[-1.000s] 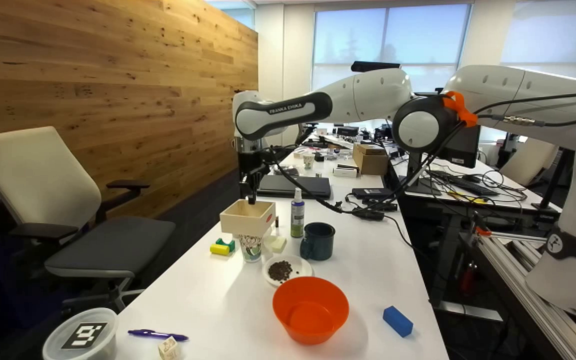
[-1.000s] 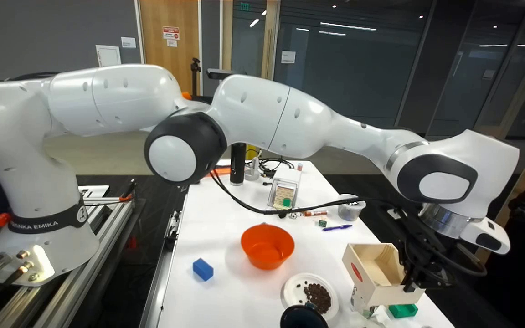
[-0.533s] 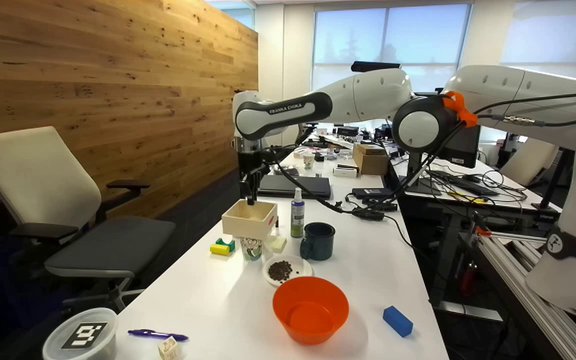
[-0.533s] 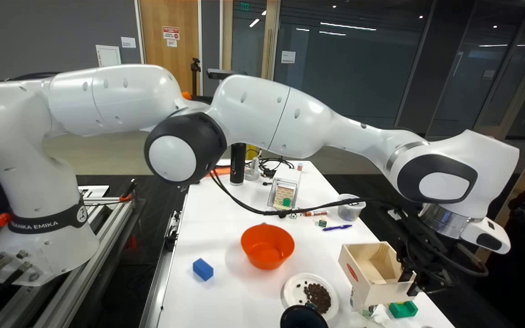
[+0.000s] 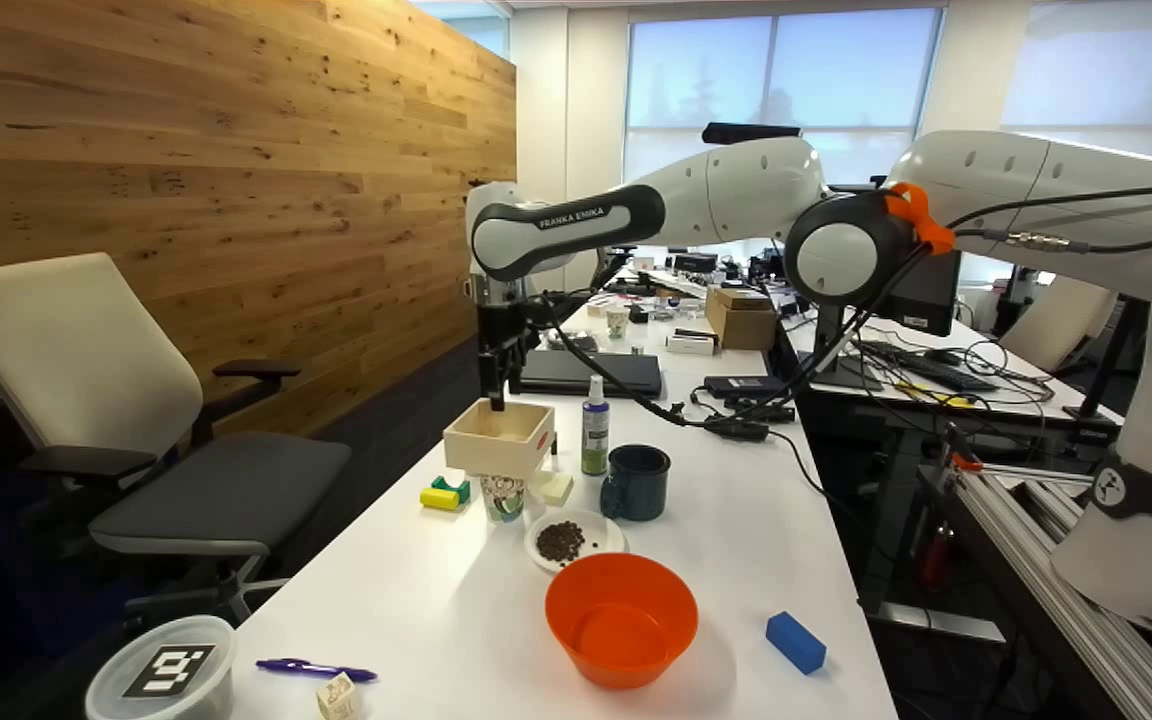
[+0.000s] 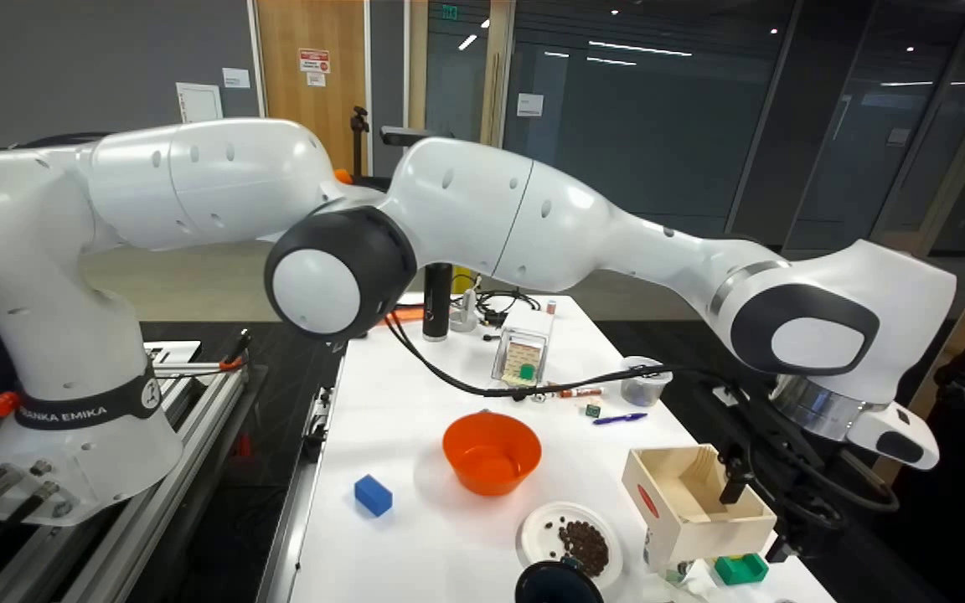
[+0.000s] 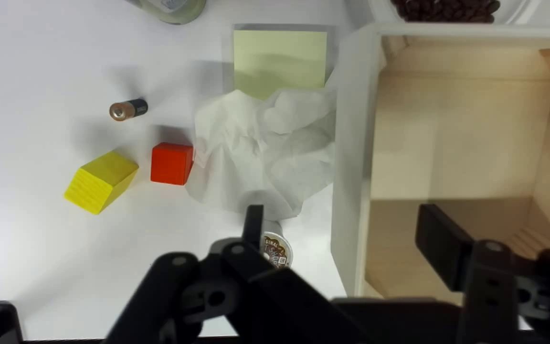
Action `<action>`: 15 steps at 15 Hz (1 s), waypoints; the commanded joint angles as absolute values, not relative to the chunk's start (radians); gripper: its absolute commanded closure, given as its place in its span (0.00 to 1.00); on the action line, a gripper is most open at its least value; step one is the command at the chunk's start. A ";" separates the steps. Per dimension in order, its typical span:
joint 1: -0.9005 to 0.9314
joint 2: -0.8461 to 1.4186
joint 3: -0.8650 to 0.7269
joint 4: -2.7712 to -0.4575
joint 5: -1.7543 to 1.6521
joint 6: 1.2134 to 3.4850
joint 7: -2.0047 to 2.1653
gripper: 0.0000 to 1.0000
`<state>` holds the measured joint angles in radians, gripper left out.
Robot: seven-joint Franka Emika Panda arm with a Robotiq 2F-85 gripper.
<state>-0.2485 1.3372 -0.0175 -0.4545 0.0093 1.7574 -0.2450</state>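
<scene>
Your fingers (image 7: 254, 222) are standing wide, straddling one wall of the box (image 5: 496, 458). In an exterior view it is apparently perching on the cup (image 5: 504, 502), left of the mug (image 5: 639, 485); snagging that wall, you could be toppling it toward the beans (image 5: 560, 542).

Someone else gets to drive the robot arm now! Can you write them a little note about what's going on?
Gripper: open, straddling one wall of the wooden box.
Things: the box seems to rest on the paper cup, near the bean plate.
Done: the gripper has let go of the box.
Left: it isn't clear of the wall yet; probably raise it gently.
</scene>
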 commanded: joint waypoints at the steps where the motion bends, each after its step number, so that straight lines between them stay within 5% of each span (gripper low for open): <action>1: -0.290 1.339 0.023 -0.430 0.055 1.781 -0.267 0.00; 15: -0.414 1.331 0.120 -0.451 0.171 1.988 -0.303 0.00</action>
